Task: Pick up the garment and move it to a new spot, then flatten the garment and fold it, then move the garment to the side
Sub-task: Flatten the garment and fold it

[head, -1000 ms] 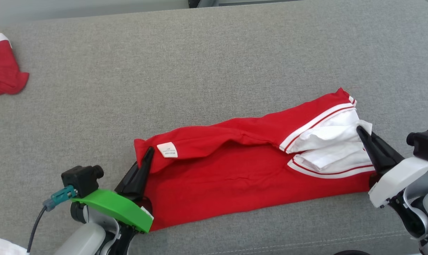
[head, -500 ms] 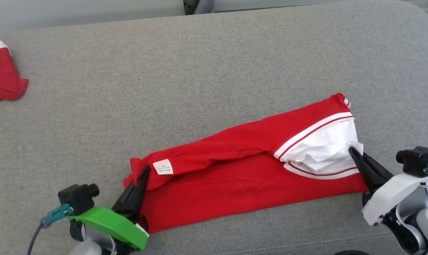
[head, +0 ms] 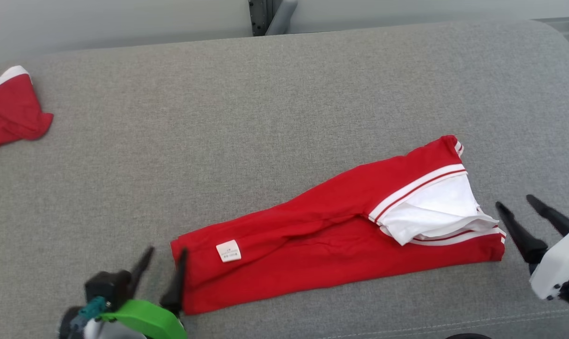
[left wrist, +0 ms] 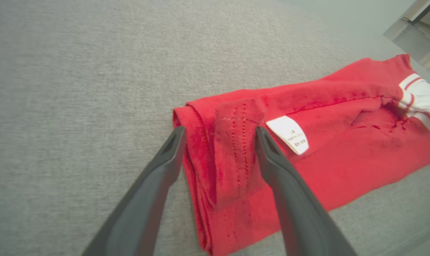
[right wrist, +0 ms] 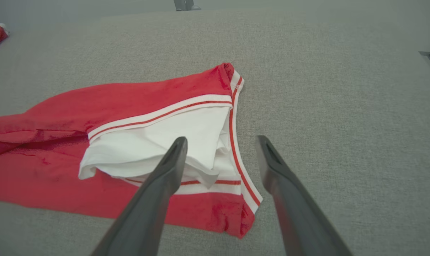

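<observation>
The left gripper (head: 166, 252) reaches low and forward, its two dark fingers spread and gripping nothing; its tips are at the near end of the long folded red cloth garment with white red-striped trim (head: 312, 245), though whether they touch it cannot be told; just beyond its inner fingertip a small white sewn-in label (left wrist: 287, 135) lies on the cloth, its print too small to read; the right gripper (head: 514, 201), fingers also spread and empty, points forward and down just beside the garment's white trimmed end; the garment lies flat between them on the grey woven fabric surface (head: 265, 117); well beyond the left gripper lies a second crumpled red cloth with a white edge (head: 11, 110).
</observation>
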Controlling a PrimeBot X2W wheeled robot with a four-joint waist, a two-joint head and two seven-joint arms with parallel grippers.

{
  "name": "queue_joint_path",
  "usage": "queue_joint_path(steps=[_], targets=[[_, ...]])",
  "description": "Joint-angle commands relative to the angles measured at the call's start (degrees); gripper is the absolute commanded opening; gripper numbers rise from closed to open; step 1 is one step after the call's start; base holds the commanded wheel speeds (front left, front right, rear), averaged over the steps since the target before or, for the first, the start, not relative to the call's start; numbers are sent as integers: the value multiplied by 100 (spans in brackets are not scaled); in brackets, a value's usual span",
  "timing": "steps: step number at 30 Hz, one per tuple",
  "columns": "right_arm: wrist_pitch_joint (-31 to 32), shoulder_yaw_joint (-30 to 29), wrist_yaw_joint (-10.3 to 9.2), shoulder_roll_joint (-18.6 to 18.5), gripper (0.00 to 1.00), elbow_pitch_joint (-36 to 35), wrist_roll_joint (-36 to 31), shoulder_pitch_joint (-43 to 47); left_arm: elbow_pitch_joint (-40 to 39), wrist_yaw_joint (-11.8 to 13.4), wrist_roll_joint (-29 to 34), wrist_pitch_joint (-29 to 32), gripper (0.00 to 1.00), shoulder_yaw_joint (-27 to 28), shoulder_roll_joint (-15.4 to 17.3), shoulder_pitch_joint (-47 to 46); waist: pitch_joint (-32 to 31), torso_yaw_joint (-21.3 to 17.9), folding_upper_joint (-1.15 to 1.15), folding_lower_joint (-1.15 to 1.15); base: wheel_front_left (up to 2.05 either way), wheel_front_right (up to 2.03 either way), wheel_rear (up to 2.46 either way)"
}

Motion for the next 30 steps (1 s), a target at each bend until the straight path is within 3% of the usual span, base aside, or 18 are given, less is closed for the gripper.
queue_joint_path(steps=[1,3,6,9,19,27,28,29,30], targets=[[118,-161,-5,-102,100,-131,48,42,-222,367,450,-48,100,412,58,68,-80,66,0,0,0,0,0],[375,-346,-4,-172,100,-227,72,23,-587,814,1102,-38,100,1016,-53,359,-104,105,0,0,0,0,0],[785,-477,-4,-184,100,-117,-49,-226,-1053,1026,1838,-32,100,1656,-286,711,-89,212,0,0,0,0,0],[1129,-411,-4,-63,100,232,-169,-494,-1246,813,2261,-33,100,2008,-544,908,-47,391,0,0,0,0,0],[1557,-122,-4,322,100,1885,-396,-1273,-811,-314,2941,-34,100,2582,-1502,859,135,997,0,0,0,0,0],[1819,86,-6,424,100,2681,-192,-1418,-518,-958,3233,-34,100,2985,-1903,807,174,1192,0,0,0,0,0],[1879,169,0,471,21,2648,-22,-1423,-501,-1006,3281,-35,100,3032,-1930,797,172,1196,0,0,0,0,0],[1988,264,9,532,0,2562,252,-1411,-477,-1049,3310,-34,100,3080,-1962,789,170,1192,0,0,0,0,0],[2076,362,21,547,0,2447,488,-1394,-449,-1082,3332,-34,100,3130,-1992,794,167,1173,0,0,0,0,0]])
